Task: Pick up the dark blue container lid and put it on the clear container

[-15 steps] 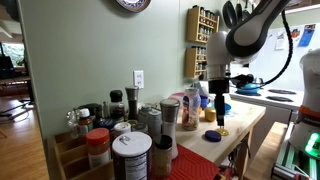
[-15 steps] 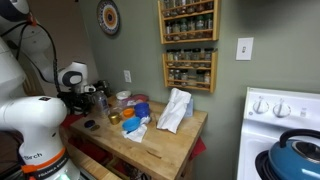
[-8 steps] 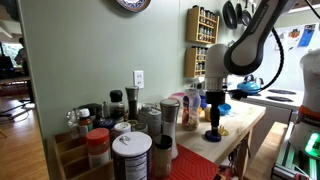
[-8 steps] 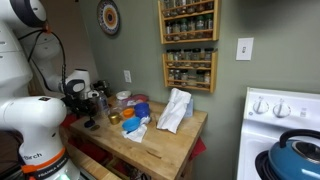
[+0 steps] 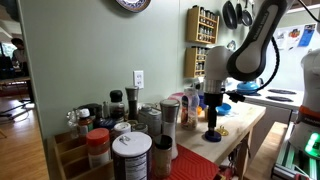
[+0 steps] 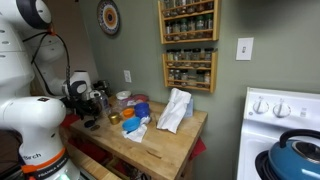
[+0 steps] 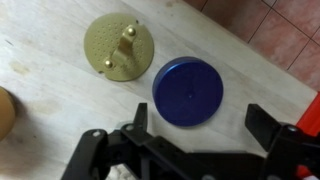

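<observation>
The dark blue lid (image 7: 190, 93) is a low round disc lying flat on the pale wooden table (image 7: 40, 70). In the wrist view my gripper (image 7: 200, 122) is open and empty. Its two black fingers (image 7: 265, 125) stand apart just below the lid, not touching it. In both exterior views the gripper (image 5: 211, 127) (image 6: 88, 116) hangs low over the table's near end, and the lid shows below it. I cannot pick out the clear container with certainty among the clutter.
A brass round stand (image 7: 118, 45) sits beside the lid. A bright-blue bowl (image 6: 131, 124) and a white bag (image 6: 175, 110) stand mid-table. Jars and shakers (image 5: 130, 145) crowd one end. A stove with a blue kettle (image 6: 295, 155) stands past the table.
My arm has come down toward the table, bringing the open gripper low over the lid. The lid has not moved.
</observation>
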{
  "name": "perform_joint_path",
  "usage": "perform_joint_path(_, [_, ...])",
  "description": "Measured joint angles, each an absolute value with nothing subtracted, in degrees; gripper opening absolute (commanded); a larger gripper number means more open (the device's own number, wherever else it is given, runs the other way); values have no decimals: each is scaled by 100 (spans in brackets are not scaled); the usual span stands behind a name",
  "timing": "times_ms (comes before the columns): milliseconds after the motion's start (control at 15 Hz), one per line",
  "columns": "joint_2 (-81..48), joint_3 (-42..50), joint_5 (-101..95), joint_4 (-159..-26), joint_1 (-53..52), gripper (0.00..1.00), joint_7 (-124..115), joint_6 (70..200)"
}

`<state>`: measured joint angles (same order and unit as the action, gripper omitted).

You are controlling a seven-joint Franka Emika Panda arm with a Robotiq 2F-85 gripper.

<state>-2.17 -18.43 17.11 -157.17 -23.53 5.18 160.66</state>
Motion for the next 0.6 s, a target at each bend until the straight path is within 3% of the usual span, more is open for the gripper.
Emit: perform_joint_path(600, [-57, -1910, 2315, -15704, -2143, 100, 931, 16119])
